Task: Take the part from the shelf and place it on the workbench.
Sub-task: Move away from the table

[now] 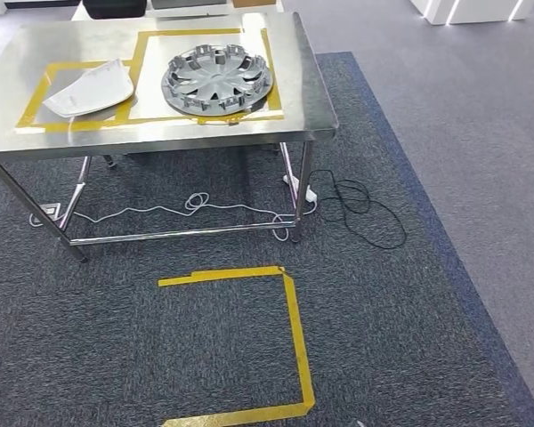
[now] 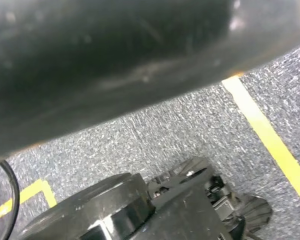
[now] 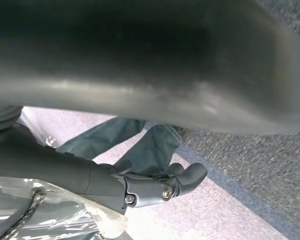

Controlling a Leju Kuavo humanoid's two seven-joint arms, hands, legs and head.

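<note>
Right hand (image 3: 141, 187) fingers (image 3: 188, 175) extended, gripping nothing; left unseen. Wheel cover (image 1: 217, 80) at one o'clock, white part (image 1: 93, 89) at eleven, each laid inside tabletop (image 1: 304, 98) tape outlines

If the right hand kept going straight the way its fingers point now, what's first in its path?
Probably a person's jeans-clad legs, standing just past the right hand on the pale floor; depth is unclear, so the gap can't be judged.
</note>
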